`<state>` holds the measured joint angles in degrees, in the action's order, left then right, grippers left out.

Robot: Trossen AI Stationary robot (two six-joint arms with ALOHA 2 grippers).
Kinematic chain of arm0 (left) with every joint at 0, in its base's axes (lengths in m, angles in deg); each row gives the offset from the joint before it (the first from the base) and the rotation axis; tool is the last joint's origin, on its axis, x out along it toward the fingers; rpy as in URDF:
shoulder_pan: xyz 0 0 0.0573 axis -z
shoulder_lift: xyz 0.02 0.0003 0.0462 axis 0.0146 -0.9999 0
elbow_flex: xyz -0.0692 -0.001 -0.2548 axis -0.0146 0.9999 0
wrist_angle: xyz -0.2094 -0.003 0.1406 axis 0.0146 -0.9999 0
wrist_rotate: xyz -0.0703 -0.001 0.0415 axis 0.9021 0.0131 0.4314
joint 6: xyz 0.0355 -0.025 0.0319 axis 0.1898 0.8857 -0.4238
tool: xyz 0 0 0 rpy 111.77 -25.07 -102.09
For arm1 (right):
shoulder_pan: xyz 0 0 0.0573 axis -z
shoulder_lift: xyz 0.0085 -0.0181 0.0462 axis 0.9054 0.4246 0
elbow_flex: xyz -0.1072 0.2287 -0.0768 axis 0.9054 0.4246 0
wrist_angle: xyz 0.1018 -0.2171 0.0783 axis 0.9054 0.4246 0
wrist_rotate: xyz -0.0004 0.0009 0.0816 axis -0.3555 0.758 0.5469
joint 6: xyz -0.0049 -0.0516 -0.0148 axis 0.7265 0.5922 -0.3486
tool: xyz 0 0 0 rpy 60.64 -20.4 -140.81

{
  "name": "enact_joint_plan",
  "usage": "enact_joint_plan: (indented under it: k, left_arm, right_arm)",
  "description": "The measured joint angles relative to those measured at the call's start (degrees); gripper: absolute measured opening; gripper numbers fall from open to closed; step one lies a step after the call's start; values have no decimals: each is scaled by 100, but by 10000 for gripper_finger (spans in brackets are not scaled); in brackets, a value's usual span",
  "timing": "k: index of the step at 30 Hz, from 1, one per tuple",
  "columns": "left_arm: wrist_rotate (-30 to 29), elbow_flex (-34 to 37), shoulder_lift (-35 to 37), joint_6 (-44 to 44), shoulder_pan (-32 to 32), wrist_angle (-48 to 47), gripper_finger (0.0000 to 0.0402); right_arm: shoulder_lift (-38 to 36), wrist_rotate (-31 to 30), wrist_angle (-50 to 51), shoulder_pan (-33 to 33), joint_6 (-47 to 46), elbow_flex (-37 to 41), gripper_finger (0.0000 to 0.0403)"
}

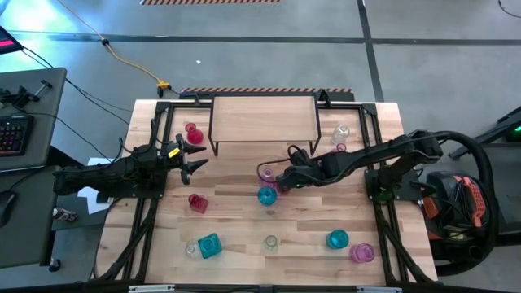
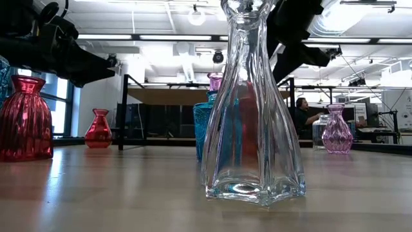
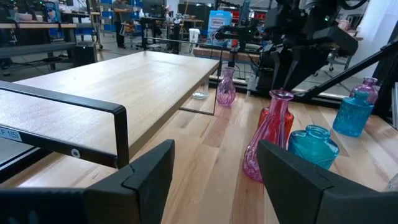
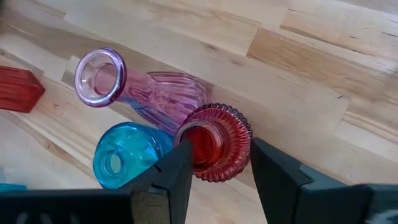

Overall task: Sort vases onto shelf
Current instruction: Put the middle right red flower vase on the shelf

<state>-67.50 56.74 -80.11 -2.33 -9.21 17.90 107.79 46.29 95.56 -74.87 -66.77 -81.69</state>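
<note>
At left of the high view, the left pincer (image 1: 198,160) hangs with fingers apart, empty, beside a red vase (image 1: 192,132). The shelf (image 1: 264,118) stands upper centre on the bench (image 1: 244,236). Right of centre, the right pincer (image 4: 214,163) is part open above a red ribbed vase (image 4: 214,140) touching pink (image 4: 134,87) and teal (image 4: 124,155) vases.

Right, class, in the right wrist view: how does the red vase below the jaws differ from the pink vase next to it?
The red vase has a ribbed rim; the pink vase has a smooth rim. The red vase stands below the jaws of the right gripper; the pink vase stands free beside it. Both are translucent glass with open mouths, on the wooden table.
</note>
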Motion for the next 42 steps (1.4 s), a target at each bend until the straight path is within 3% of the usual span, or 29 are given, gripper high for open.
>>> enact_joint_plan:
  k: [13,26,42]
  left_arm:
    - [0,0,0,-2,2,2,221]
    - [-1,0,0,-2,1,2,221]
    - [0,0,0,0,2,0,221]
  right_arm:
    - [170,119,-59,140,-17,0,137]
    - [163,160,-63,177,-18,-11,9]
    - [72,338,-26,177,-50,7,2]
